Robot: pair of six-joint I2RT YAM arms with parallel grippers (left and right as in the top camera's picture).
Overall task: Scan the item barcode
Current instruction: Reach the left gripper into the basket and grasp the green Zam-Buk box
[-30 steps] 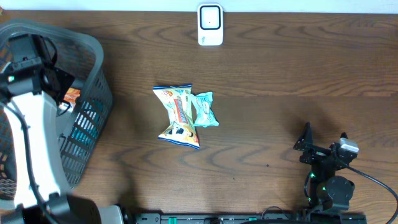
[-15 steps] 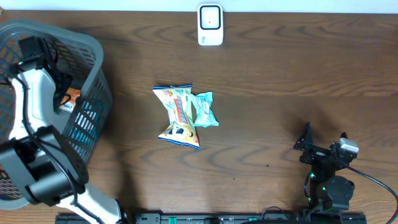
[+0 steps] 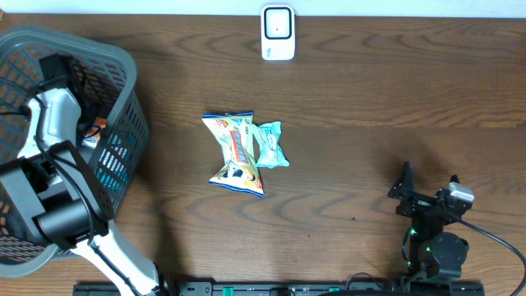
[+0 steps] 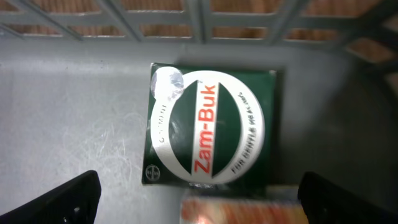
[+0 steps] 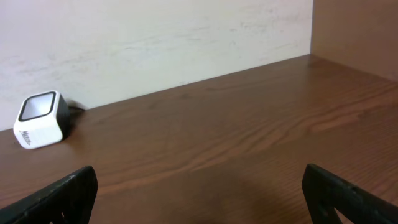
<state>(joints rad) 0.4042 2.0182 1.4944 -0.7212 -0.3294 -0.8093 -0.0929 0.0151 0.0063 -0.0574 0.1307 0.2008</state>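
Zam-Buk box [image 4: 208,132] lies flat on the basket [image 3: 123,74] floor by the wall, just ahead of the left hand [image 4: 208,199], centred between its wide-spread fingers [image 4: 68,199]; right hand [image 3: 429,182], also wide and empty, sits well apart across the surface [image 3: 370,99].

"Zam-Buk" reads in red letters on the white oval of the green box [image 4: 208,124], lying in the basket [image 4: 62,118]; the finer print around it is too small to read.
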